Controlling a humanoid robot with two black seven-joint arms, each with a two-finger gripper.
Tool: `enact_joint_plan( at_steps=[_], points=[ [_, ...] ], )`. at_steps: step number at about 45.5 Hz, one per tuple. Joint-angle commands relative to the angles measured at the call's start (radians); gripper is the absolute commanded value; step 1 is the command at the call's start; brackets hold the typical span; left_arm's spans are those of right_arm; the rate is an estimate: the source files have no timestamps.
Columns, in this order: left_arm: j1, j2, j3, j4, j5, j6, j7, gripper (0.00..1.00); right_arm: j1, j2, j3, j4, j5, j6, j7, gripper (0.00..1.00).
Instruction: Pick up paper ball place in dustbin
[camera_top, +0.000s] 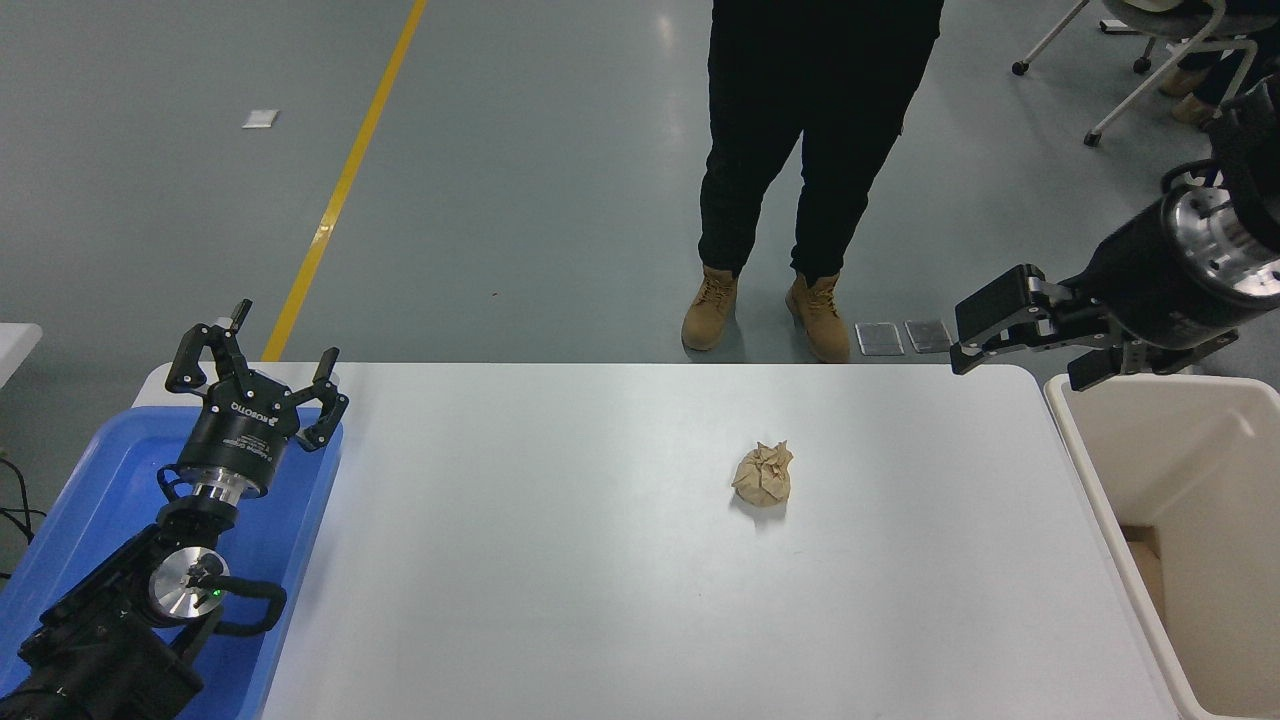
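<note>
- the paper ball (763, 474) is seen lying by itself on the white table (560, 560), a little right of the middle, with nothing touching it.
- a crumpled tan-brown wad it is, folds and points sticking up at its top edge, a small shadow thrown beneath it.
- the dustbin (1100, 500) is found at the table's right edge, cream-beige, tall-walled, its rounded rim just beside the tabletop; something brown and flat is glimpsed low inside, too little shown to be told.
- the right gripper (1015, 345) is held in the air over the table's far right corner, pointing nearly straight down, well apart from the paper ball and just beyond the dustbin's far rim.
- its fingers are spread apart and nothing is held between them; one finger (995, 310) is seen up and to the left, the other lower near the bin's rim.
- the left gripper (255, 365) is parked at the lower left above the blue tray (90, 500), fingers released and splayed, nothing gripped.
- the blue tray is laid beside the table's left edge, partly covered by the left arm.
- at the table's far side a person is standing, only dark trousers (800, 130) and tan boots (712, 308) being shown, the boots set on the grey floor just past the table edge.
- a yellow line (345, 180) is painted across the floor at upper left, and chair legs on castors (1100, 100) are caught at the upper right.
</note>
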Motion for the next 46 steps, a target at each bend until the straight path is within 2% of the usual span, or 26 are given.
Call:
enact_joint_plan(
  at_steps=[1, 10, 20, 31, 36, 46],
  points=[
    [0.0, 0.0, 0.0, 0.0, 0.0, 0.0, 0.0, 0.98, -0.025, -0.015, -0.003, -0.013, 0.013, -0.002, 0.0, 1.0],
    [0.0, 0.0, 0.0, -0.002, 0.0, 0.0, 0.0, 0.98, -0.09, -0.011, -0.011, -0.106, 0.078, 0.001, 0.003, 1.0],
    [0.0, 0.0, 0.0, -0.002, 0.0, 0.0, 0.002, 0.98, -0.146, -0.015, -0.003, -0.186, 0.084, -0.002, 0.003, 1.0],
    [0.0, -0.001, 0.0, -0.002, 0.0, 0.0, 0.0, 0.98, -0.386, -0.012, 0.02, -0.477, 0.084, -0.034, 0.003, 1.0],
    [0.0, -0.001, 0.0, -0.002, 0.0, 0.0, 0.0, 0.98, -0.511, -0.014, 0.051, -0.603, 0.082, -0.11, 0.003, 1.0],
    [0.0, 0.0, 0.0, -0.002, 0.0, 0.0, 0.0, 0.98, -0.793, -0.029, 0.092, -0.866, 0.082, -0.406, 0.003, 1.0]
  ],
)
